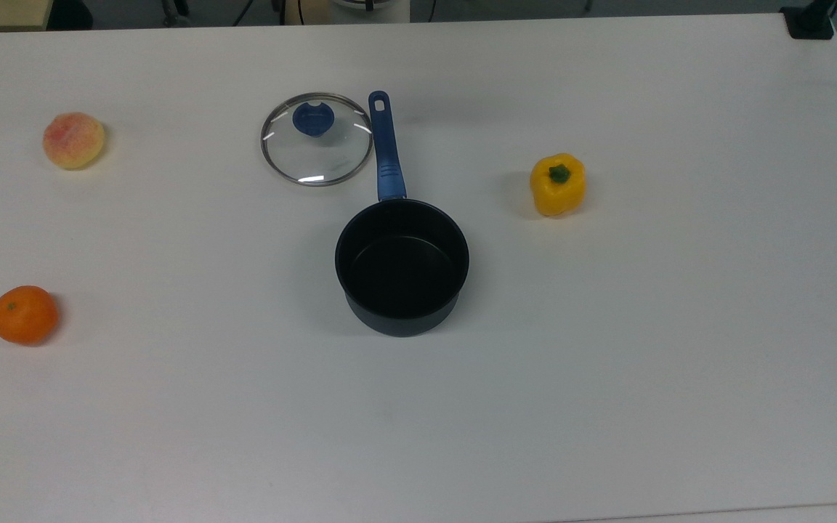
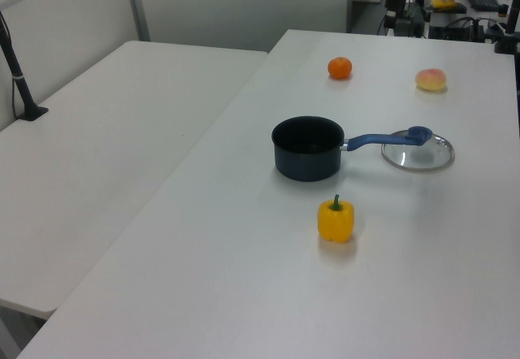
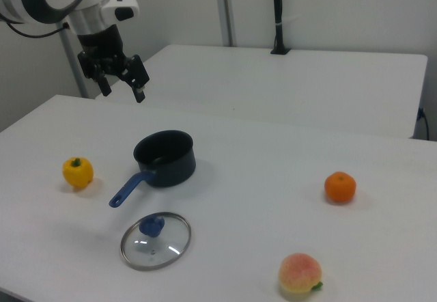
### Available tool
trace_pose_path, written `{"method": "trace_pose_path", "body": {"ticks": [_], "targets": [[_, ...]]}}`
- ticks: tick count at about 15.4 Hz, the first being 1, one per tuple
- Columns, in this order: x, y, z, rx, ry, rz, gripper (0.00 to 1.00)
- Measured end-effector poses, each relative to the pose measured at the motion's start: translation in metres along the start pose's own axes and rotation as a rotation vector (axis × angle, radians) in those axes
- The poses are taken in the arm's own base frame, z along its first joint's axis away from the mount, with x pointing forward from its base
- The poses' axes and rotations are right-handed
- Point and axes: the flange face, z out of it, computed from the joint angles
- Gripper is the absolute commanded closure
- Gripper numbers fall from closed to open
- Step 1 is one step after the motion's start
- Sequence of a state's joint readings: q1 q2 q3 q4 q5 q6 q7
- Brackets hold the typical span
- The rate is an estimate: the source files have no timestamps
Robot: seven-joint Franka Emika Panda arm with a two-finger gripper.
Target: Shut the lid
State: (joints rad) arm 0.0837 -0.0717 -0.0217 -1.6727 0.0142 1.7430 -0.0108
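The clear glass lid with a metal rim and blue knob lies flat on the white table, just beside the saucepan's blue handle. The lid rests apart from the dark saucepan, which stands uncovered with nothing inside. In the right view my gripper hangs open high above the table, behind and to the left of the saucepan, with nothing between its fingers.
A yellow bell pepper stands on the top view's right of the pan. A peach and an orange lie on the top view's left. A second table adjoins.
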Motion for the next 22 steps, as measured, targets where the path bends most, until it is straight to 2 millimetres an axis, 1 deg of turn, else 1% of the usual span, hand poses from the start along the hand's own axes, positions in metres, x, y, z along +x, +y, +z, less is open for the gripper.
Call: {"method": "trace_pose_path", "body": {"ticks": [8,15,16,17,18,19,20,22], "targets": [[0.000,0.000,0.000,0.000,0.000,-0.001,0.00],[-0.007,0.000,0.006,0.001,-0.061,-0.001,0.00],[-0.011,0.000,0.011,0.002,-0.097,-0.010,0.00],[-0.016,0.000,0.021,0.004,-0.148,-0.036,0.00],[-0.021,0.000,0.035,0.008,-0.189,-0.067,0.00],[-0.025,0.000,0.052,0.014,-0.231,-0.102,0.00],[-0.030,0.000,0.064,0.019,-0.270,-0.119,0.00],[-0.036,0.001,0.072,0.025,-0.317,-0.133,0.00]]}}
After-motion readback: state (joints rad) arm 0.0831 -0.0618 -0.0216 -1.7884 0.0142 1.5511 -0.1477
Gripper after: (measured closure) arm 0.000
